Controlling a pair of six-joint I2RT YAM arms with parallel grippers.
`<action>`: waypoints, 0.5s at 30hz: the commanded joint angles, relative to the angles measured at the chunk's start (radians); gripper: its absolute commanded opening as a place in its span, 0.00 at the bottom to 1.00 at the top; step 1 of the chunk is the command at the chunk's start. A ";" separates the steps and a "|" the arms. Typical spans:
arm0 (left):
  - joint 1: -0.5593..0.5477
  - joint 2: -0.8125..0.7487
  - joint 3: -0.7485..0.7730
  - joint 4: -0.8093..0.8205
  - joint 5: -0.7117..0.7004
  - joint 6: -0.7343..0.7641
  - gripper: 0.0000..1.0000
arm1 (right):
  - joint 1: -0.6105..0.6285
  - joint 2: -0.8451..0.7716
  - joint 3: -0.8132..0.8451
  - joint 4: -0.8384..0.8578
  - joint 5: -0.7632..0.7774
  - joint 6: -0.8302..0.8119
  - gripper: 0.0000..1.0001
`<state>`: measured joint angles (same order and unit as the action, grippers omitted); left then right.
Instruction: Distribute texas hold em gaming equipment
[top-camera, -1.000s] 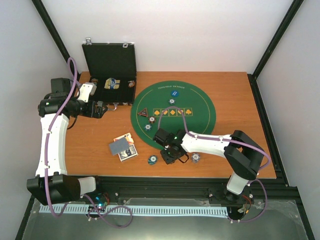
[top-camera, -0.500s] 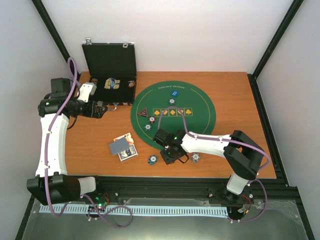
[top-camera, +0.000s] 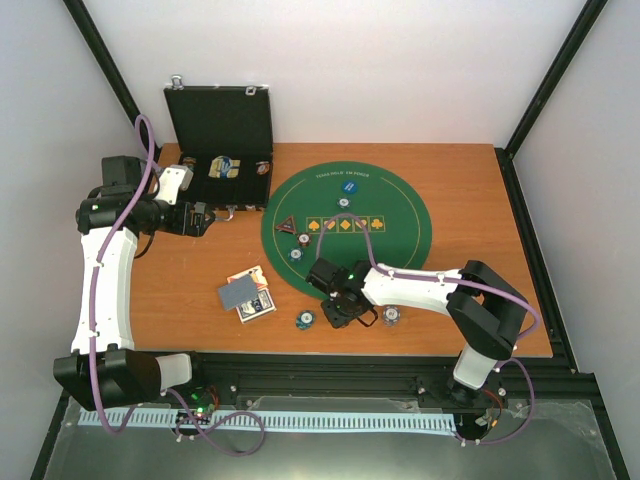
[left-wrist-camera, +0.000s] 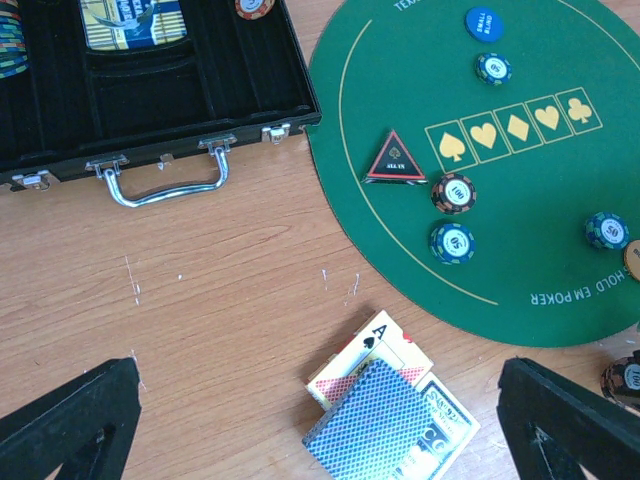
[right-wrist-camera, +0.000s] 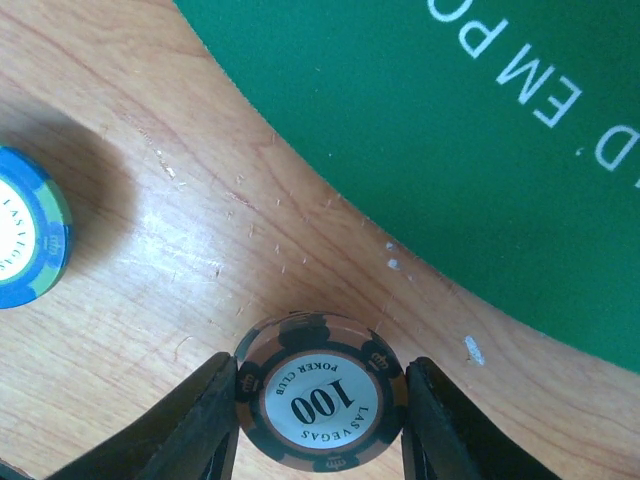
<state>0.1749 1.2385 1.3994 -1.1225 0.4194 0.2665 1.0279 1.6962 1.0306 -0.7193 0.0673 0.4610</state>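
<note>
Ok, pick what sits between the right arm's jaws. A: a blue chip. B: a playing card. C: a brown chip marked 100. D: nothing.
C: the right wrist view shows the brown 100 chip with a jaw against each side of its rim.

Left arm (top-camera: 105, 270): white link rises from the near-left base toward the far side, then bends right at the wrist.
Left gripper (left-wrist-camera: 318, 372): held above the table, angled downward, jaws spread wide with nothing between them.
Left fingers (left-wrist-camera: 70, 425): two dark tips at the lower corners of the wrist view.
Right arm (top-camera: 420, 288): folded at the elbow, white link stretched left from the near-right base.
Right gripper (right-wrist-camera: 320, 410): low at the table, pointing down.
Right fingers (right-wrist-camera: 200, 420): pressed against both sides of a brown poker chip (right-wrist-camera: 320, 390).
</note>
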 joint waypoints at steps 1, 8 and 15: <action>0.007 -0.019 0.014 0.004 0.011 0.002 1.00 | 0.008 -0.018 0.014 -0.019 0.025 0.006 0.28; 0.007 -0.019 0.016 0.004 0.012 0.001 1.00 | 0.008 -0.077 0.092 -0.098 0.053 -0.004 0.23; 0.007 -0.014 0.016 0.003 0.019 -0.004 1.00 | -0.084 -0.073 0.216 -0.155 0.109 -0.068 0.23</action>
<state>0.1749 1.2385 1.3994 -1.1225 0.4202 0.2661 1.0126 1.6325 1.1755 -0.8352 0.1223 0.4397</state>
